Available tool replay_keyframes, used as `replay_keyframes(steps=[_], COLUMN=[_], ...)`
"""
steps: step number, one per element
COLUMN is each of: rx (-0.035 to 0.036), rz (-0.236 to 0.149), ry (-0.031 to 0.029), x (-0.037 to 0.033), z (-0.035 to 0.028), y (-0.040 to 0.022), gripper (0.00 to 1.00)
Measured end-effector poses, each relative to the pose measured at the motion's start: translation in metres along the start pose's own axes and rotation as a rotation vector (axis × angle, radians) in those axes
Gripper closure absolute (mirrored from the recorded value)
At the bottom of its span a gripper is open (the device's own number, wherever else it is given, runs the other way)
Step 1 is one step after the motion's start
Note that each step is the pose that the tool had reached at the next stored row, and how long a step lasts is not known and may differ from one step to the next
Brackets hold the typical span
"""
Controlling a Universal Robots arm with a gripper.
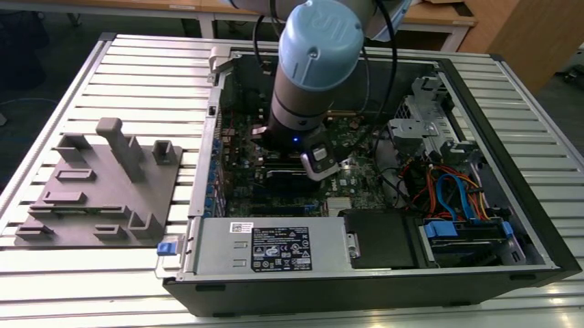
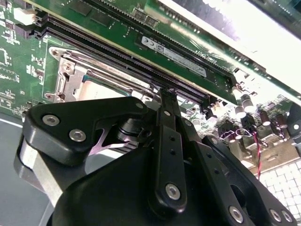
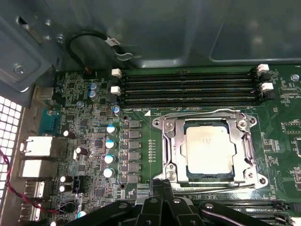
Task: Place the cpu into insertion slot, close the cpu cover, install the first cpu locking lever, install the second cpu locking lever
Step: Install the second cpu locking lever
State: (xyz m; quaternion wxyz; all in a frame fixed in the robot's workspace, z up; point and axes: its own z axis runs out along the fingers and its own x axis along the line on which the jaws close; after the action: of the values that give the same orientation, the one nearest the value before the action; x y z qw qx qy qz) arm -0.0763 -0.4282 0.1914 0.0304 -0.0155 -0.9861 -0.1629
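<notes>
A: Looking down through the first wrist view, where is the cpu point(image 3: 209, 149)?

B: It is seated flat in the slot point(image 3: 170, 141), silver top facing up. The cover point(image 3: 244, 143) lies closed around it, and the cpu shows through the cover's square window. A thin wire lever point(image 3: 202, 114) runs along the slot edge nearest the memory slots point(image 3: 188, 87).

A: And the hand point(image 3: 162, 186)?

B: It sits just beside the slot edge opposite the memory slots, low over the green board point(image 3: 136, 160). Its fingers point(image 2: 168, 108) appear drawn close together, nearly pinched, and they have hold of nothing.

A: What does the second wrist view add?

B: The slot's silver rim point(image 2: 70, 77) shows just past the hand's linkage, with a long black connector beside it.

A: The exterior view?

B: The arm point(image 1: 310, 75) reaches down into the open computer case point(image 1: 511, 157), which lies on its side on the slatted tabletop point(image 1: 137, 75). A grey fixture point(image 1: 100, 184) stands on the tabletop at the exterior view's left, well apart from the arm.
</notes>
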Motion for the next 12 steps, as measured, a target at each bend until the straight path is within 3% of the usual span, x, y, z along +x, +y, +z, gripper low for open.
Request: replay_keyframes(steps=[12], rx=[-0.0009], rz=[0.0], ry=[-0.0001], x=[0.0008], z=[0.0029], y=[0.0016], gripper=[0.89])
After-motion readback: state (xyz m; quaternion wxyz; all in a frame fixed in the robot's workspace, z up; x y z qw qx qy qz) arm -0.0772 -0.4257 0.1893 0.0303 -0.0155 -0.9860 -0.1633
